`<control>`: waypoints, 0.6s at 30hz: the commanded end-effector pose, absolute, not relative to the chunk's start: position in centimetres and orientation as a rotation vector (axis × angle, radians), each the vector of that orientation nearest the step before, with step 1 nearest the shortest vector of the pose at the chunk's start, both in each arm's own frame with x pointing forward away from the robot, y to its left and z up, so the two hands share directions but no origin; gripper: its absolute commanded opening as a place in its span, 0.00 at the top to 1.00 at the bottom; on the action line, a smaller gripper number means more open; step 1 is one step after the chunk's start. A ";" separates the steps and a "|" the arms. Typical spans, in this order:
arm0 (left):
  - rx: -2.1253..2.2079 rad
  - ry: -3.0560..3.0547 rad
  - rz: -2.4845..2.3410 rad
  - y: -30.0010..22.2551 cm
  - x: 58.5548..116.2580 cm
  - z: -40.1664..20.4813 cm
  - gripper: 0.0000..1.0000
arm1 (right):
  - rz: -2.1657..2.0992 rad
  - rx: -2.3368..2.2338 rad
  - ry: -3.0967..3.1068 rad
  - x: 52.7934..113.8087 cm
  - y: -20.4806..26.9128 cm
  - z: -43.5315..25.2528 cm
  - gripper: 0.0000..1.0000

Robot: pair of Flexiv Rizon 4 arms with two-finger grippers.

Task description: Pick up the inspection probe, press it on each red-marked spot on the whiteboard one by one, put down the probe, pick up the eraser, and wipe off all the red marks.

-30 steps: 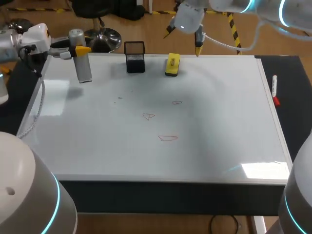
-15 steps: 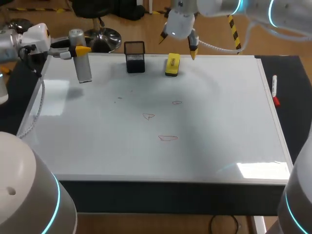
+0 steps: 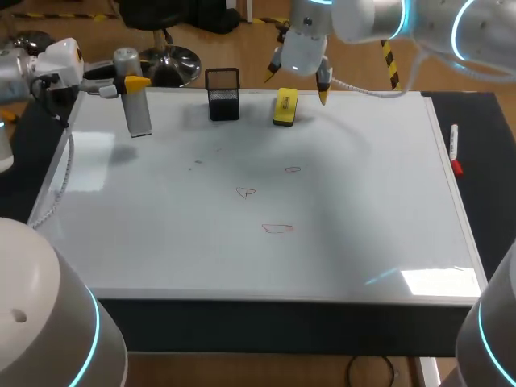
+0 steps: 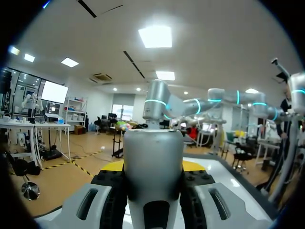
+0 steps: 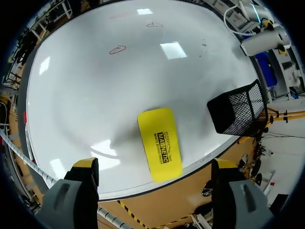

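Our left arm [image 3: 36, 68] stands at the far left corner of the large white whiteboard [image 3: 363, 201]. The left jaws are clamped from both sides on the grey cylindrical inspection probe [image 3: 139, 105], which stands upright there; we cannot tell whether its lower end touches the board. In the left wrist view the probe [image 4: 153, 162] fills the gap between the black pads. Our right arm [image 3: 363, 16] reaches over the far edge, and the right jaws hang spread wide and hold nothing, above the flat yellow eraser [image 3: 285, 106]. The eraser [image 5: 160, 143] lies on the board ahead of them, just beside the black wire-mesh pen holder [image 3: 223, 95]. Three small red outline marks [image 3: 277, 228] sit near the board's middle. A white marker with a red cap [image 3: 455, 150] lies on the dark tabletop [image 3: 488, 210] beside the board's right edge.
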State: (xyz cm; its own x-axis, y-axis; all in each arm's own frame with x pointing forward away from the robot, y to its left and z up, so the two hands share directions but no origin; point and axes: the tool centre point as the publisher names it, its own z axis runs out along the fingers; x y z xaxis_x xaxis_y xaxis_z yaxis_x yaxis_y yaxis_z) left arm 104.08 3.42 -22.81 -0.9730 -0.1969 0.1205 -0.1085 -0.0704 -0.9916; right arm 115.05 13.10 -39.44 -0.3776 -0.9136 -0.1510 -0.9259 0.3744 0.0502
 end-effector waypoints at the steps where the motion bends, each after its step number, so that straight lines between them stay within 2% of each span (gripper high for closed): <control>1: -0.349 2.095 -2.223 3.4 103.9 -22.7 1.00 | 0.173 -1.746 2.505 114.8 13.2 -39.7 0.00; 18: -0.349 2.095 -2.223 3.4 103.9 -22.7 1.00 | 0.172 -1.934 2.390 114.1 13.8 -40.5 0.00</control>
